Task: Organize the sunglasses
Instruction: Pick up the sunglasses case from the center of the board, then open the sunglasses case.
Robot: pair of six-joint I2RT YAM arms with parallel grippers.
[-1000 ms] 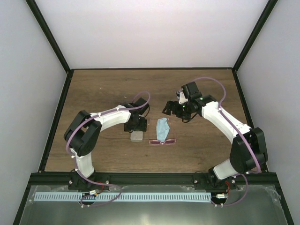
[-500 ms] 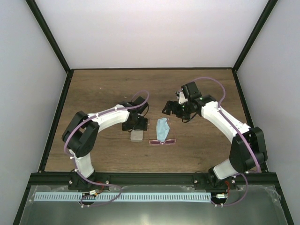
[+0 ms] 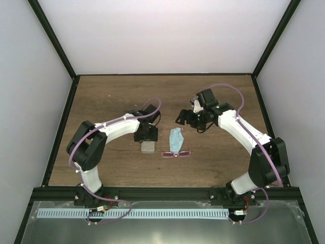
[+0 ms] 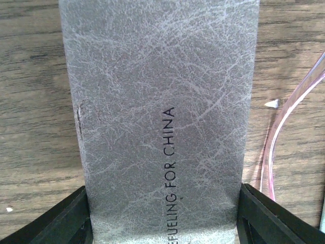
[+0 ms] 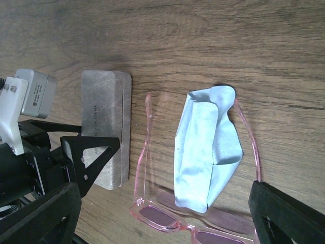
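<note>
Left end effector straddles grey case, can't tell if clamped; arm barely shifted, sunglasses still loose on counter.

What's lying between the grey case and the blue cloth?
One thin pink arm of the sunglasses, on the wood between the case and the cloth. The right wrist view shows it best.

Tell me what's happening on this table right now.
The left gripper has its fingers on either side of the closed grey rectangular case, which lies flat on the wooden table; whether it is clamped is unclear. The right gripper hangs open above the light blue cloth, which lies between the temple arms of the unfolded pink-framed sunglasses beside the case. Nothing is packed yet.
</note>
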